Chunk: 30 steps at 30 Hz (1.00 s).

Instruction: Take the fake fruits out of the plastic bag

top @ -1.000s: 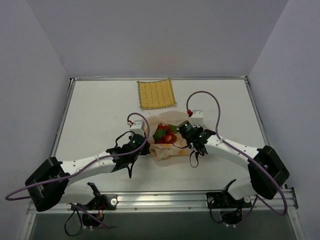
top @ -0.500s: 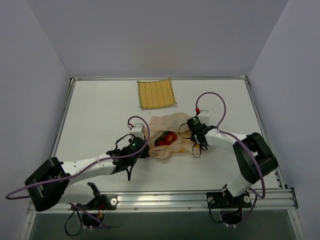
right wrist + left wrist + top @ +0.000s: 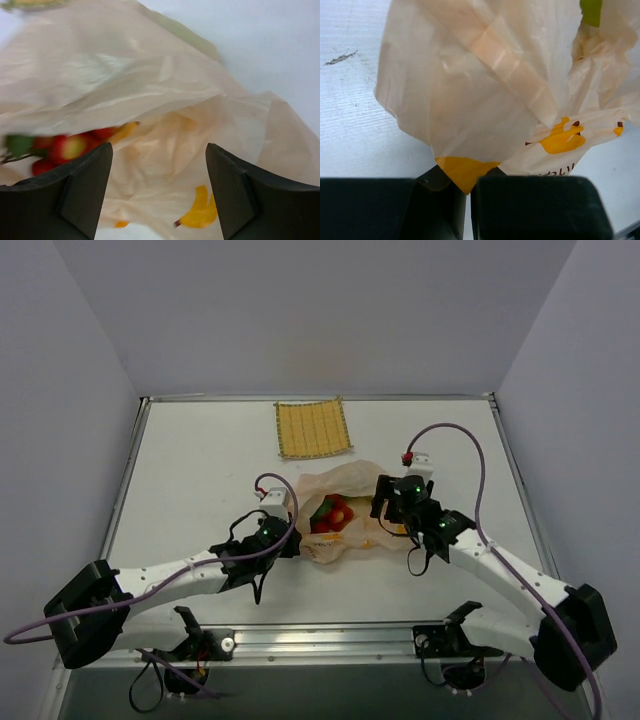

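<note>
Gripping of the bag is being done by the clamped left pincer; the right pincer is being held spread apart. Being thin, the bag could be snagged instead of the berries.

A thin, crumpled pale peach plastic bag with yellow-orange printed marks lies slumped with its mouth open upward, glossy red berries and part of a lime-green fruit showing inside it.
</note>
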Tool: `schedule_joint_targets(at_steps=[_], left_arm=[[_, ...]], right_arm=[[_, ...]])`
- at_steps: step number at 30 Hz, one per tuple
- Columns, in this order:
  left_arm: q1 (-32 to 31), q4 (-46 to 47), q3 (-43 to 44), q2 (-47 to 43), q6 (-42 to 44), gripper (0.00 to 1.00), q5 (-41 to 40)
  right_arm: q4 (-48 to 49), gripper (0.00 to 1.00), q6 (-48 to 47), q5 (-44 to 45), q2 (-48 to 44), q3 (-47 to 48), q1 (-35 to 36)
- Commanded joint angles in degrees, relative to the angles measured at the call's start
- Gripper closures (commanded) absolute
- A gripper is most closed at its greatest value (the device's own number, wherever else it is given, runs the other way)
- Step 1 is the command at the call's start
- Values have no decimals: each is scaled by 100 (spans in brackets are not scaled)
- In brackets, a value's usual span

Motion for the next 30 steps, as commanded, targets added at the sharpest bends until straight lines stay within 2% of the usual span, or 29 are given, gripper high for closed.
schedule_joint_targets(at_steps=[1, 3, 4, 5, 7, 8, 9, 13, 19, 23, 25, 30], left_arm=[[-53, 2, 220, -252, 5, 97, -163], [-53, -43, 290, -261, 23, 98, -207], [-53, -52, 299, -252, 32, 98, -225], [-53, -43, 308, -252, 32, 98, -225], [-53, -17, 290, -208, 23, 98, -242], [-53, -17, 290, -191, 23, 98, -242], [-53, -17, 290, -173, 14, 98, -251], [-53, -8, 246, -173, -12, 98, -269], [-44, 36, 141, -182, -30, 98, -295], [-44, 142, 44, -129, -65, 98, -251], [-36, 159, 35, -94, -65, 98, -242], [-27, 194, 35, -76, -56, 98, -242]], right_arm=[[-523, 29, 44, -168, -942, -56, 509], [-532, 41, 88, -194, -1153, -73, 807], [-454, 53, 97, -298, -1224, -56, 1096], [-357, 59, 28, -369, -1190, -47, 1229], [-164, 68, -43, -405, -883, -56, 1423], [124, 69, -78, -440, -725, -30, 1537], [249, 69, -192, -449, -401, 40, 1565], [1005, 50, -587, -378, 260, 120, 1513], [1673, 40, -1062, -720, 1183, 383, 1319], [1885, 27, -1238, -1151, 1701, 576, 1205], [1867, 26, -1317, -1562, 2009, 717, 1204], [2122, 26, -1221, -1723, 2501, 876, 1266]])
